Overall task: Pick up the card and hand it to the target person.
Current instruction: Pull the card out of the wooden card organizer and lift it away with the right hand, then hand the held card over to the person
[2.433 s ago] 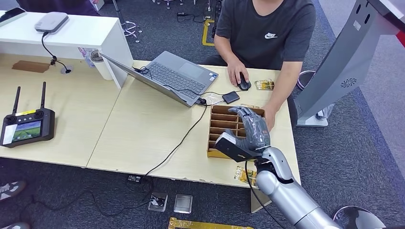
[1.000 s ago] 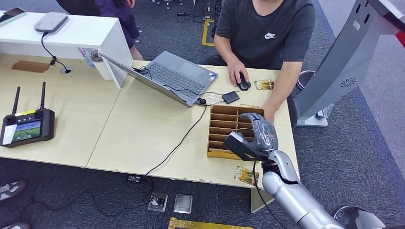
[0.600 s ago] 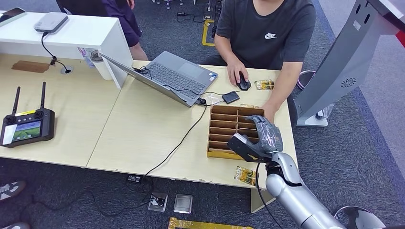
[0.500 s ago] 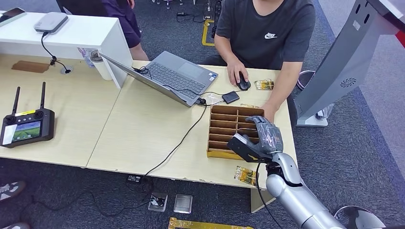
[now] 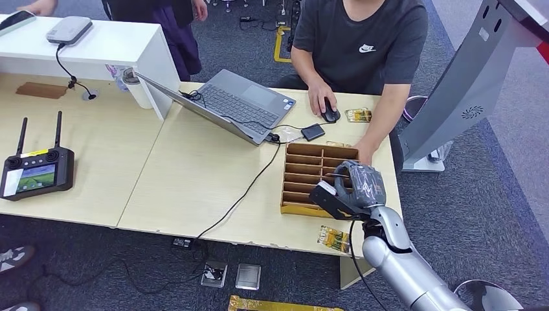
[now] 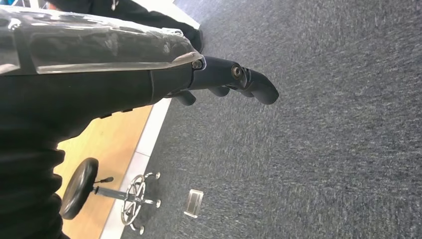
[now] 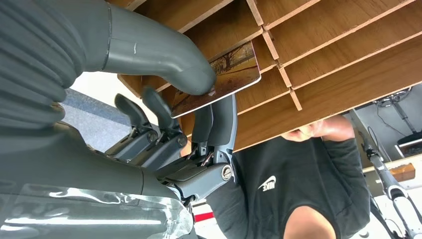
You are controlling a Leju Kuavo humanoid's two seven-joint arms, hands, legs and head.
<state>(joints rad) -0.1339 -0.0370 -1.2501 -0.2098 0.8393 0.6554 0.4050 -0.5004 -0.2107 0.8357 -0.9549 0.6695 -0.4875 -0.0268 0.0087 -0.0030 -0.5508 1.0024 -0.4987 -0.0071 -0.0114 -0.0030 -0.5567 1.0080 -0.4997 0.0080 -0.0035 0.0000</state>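
Head view: my right hand [image 5: 360,184] sits over the slotted wooden tray [image 5: 299,173], near the seated person [image 5: 360,39].

R wrist view: thumb and fingers pinch the card [image 7: 224,79] at the tray; pick done, I judge, handover left.

L wrist view: left hand [image 6: 219,79] open, nothing in it, above carpet.

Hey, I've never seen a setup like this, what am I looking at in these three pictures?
A humanoid robot with two silver arms. The head view looks down on a desk holding a laptop and a wooden slotted tray; a person sits behind. The other two come from wrist cameras. The right hand pinches a card between thumb and fingers beside the tray. The left hand hangs over grey carpet, holding nothing.
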